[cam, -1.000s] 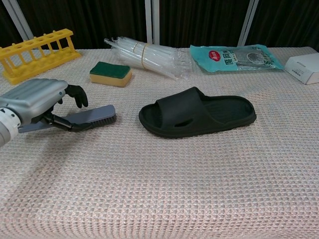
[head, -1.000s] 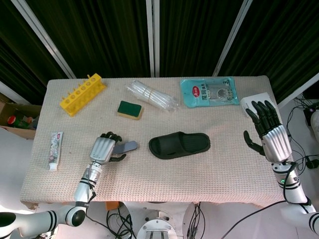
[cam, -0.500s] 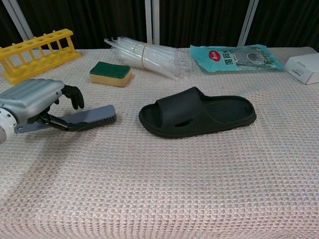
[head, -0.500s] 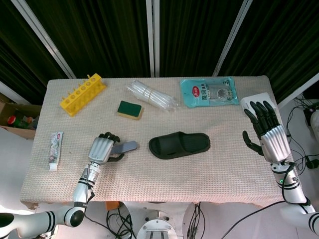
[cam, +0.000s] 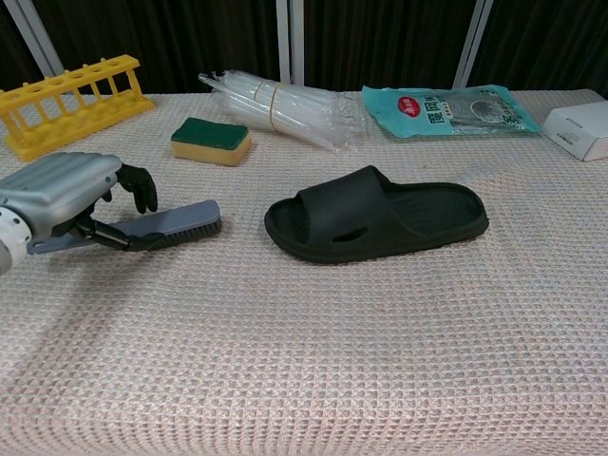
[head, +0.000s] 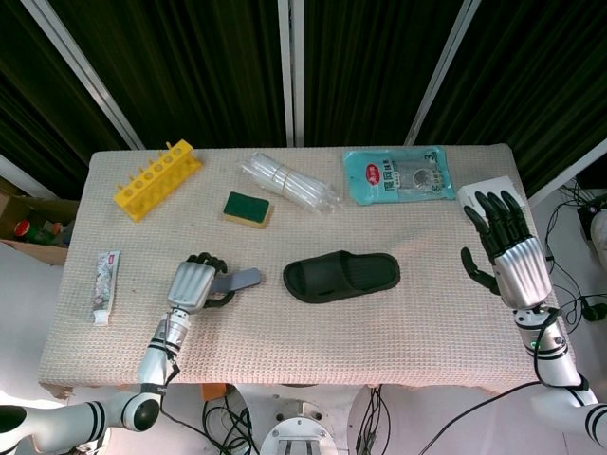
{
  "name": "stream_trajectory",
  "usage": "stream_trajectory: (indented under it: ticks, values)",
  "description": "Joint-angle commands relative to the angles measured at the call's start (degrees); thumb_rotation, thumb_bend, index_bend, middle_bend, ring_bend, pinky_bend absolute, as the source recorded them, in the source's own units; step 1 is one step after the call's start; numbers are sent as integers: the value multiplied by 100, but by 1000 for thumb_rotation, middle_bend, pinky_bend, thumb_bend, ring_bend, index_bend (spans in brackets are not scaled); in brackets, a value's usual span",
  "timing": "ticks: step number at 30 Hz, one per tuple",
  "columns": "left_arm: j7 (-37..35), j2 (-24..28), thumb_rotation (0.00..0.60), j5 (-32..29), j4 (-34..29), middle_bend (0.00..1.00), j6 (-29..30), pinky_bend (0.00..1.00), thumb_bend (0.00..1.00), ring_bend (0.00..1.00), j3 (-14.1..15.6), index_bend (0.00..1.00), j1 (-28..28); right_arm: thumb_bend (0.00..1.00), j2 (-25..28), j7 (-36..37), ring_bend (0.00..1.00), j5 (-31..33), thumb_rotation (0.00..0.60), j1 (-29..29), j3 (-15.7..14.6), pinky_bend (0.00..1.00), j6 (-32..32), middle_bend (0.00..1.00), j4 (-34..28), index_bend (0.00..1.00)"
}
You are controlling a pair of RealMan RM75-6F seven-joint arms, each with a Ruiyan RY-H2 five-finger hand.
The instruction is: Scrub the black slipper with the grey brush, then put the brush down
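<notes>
The left robot hand [cam: 62, 195] sits low over the left side of the tabletop [head: 313, 327], its fingers curled around the handle of the grey brush [cam: 171, 224], which lies flat with its bristled head pointing toward the black slipper [cam: 376, 226]. The brush head stops near the slipper's toe end without touching it. The slipper lies sole down near the middle of the tabletop, toe to the left. The right robot hand [head: 510, 251] is held up at the right edge, holding nothing, its fingers spread apart and pointing away from the robot. Along the far side lie a yellow rack [head: 157, 178], a green and yellow sponge [head: 248, 209], a bundle of clear tubes [head: 289, 184], a blue packet [head: 399, 174] and a white box [head: 479, 190]. A tube of paste [head: 106, 286] lies near the left edge.
</notes>
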Motion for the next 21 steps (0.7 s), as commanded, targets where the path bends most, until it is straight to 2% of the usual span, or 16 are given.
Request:
stream_trajectory:
  ticks: [1,17,21]
  values:
    - [5,5,371,-16,-1,411,-15,364,246,279,-2,420,-1,479,0,9,0,2,600,1,-6,0,-12,0,-6,0]
    - [-111,-9,379,-48,13,444,-93,365,280,298,-31,457,-30,480,33,48,0,11,600,1,-35,0,-78,0,-11,0]
    - [-109,1,409,-60,-6,455,-107,371,301,307,-30,470,-34,480,32,61,0,18,600,-3,-35,0,-82,0,1,0]
